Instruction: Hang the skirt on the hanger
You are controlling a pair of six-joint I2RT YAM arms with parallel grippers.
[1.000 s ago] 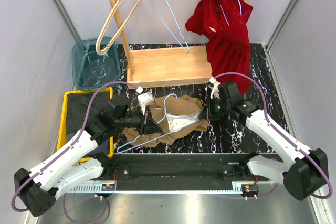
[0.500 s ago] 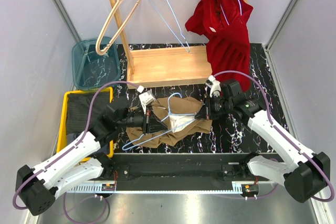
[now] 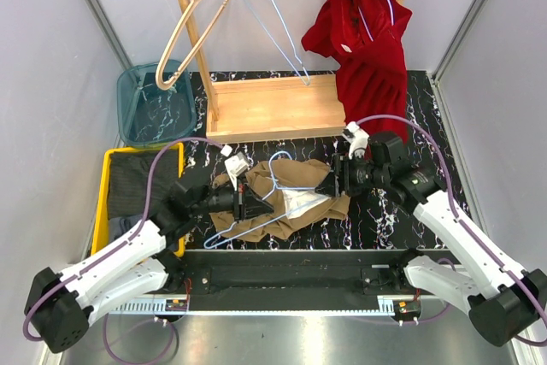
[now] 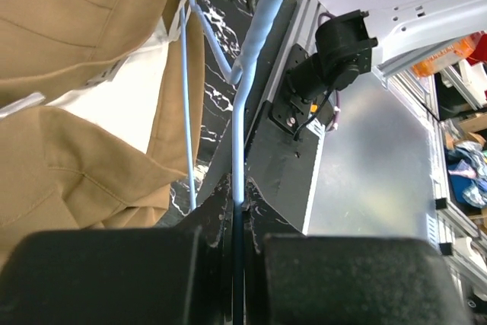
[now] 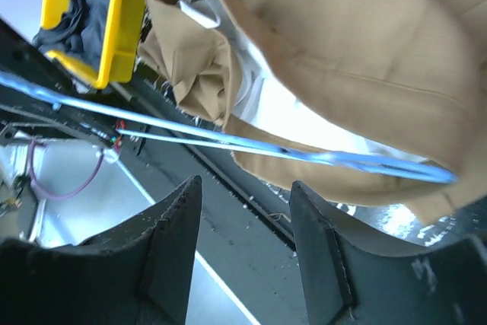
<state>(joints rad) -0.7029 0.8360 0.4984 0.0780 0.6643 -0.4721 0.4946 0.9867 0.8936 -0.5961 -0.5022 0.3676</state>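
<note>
Top external view: on the black, white-veined marble table (image 3: 385, 221) the crumpled tan fabric skirt (image 3: 304, 175) lies between both arms, with the pale blue wire hanger (image 4: 238, 150) partly in its folds. The left gripper (image 4: 237, 222) pinches the hanger's wire. The right gripper (image 5: 245, 188), fingers spread, sits at the skirt's right edge.

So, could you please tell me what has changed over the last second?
The right tool opened and let go of the tan skirt. The left tool stays shut on the blue hanger, and the red garment on the rack hangs as before.

Left tool (image 3: 259, 205) clamped, arm reaching inward; right tool (image 3: 327, 185) fingers apart, pointing toward left tool.
</note>
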